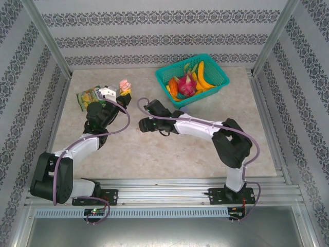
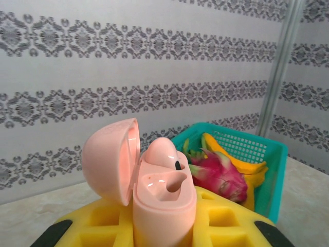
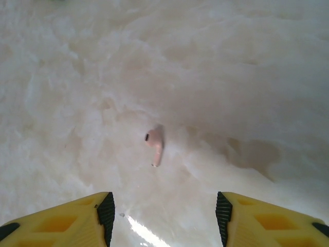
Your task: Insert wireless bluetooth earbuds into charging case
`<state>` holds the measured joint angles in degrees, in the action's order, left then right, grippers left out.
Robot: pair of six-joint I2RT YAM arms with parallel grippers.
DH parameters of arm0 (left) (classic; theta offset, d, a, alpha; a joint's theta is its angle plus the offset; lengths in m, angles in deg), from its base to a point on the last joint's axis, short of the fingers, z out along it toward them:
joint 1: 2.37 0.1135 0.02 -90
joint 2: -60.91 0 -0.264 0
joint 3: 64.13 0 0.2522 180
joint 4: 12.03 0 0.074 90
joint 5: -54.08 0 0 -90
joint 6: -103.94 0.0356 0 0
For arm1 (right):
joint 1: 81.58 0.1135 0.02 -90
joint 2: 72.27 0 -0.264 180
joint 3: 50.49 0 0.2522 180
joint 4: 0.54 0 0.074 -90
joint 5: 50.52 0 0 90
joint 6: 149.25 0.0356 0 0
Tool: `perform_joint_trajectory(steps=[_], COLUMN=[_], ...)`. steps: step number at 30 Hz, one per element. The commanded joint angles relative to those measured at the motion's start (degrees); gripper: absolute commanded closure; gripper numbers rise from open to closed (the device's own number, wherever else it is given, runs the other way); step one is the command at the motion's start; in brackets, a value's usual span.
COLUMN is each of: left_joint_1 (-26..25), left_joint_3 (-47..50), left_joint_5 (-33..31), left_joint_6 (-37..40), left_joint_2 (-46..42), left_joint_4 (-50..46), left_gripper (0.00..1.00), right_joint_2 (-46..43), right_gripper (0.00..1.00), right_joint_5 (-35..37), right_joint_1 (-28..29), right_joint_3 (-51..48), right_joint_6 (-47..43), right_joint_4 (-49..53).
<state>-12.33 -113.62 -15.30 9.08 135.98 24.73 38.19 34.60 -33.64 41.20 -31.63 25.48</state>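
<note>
While left jaws clamp open pink case (image 2: pixel 164 206) (bud (image 2: pixel 159 152) seated), right jaws gape over loose earbud (image 3: pixel 155 145).

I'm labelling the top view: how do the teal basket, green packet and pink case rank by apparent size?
1. teal basket
2. green packet
3. pink case, clearly the smallest

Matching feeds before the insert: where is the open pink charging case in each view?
Top external: pink charging case upper left of centre, at the left tool's tip.
Left wrist: bottom centre, standing open, clamped in that tool.
Right wrist: aimed at the table, a pink earbud lying there.
Shared landmark: teal fruit basket, right of the case.
</note>
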Motion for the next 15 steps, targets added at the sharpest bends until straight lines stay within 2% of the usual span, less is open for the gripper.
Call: perform_joint_trajectory(steps=[1,6,15], left_joint_1=[1.8,3.47,5.1], left_joint_3=[-0.83,-0.55,0.48], left_joint_5=[-0.91,-1.01,-0.69], left_joint_6=[-1.24,-1.44,-2.91], left_joint_2=[-2.04,-3.32,-4.39], left_joint_4=[-0.76,-1.87,-1.49], left_gripper=[1.0,1.0,1.0], right_joint_2=[4.5,10.82,17.18], right_gripper=[0.44,0.47,0.51], right_joint_5=[-2.44,-1.15,2.19], right_joint_1=[1.27,2.74,3.1], right_joint_3=[4.25,10.53,16.83], right_joint_6=[-6.58,-9.58,-10.65], right_joint_4=[1.26,3.68,5.87])
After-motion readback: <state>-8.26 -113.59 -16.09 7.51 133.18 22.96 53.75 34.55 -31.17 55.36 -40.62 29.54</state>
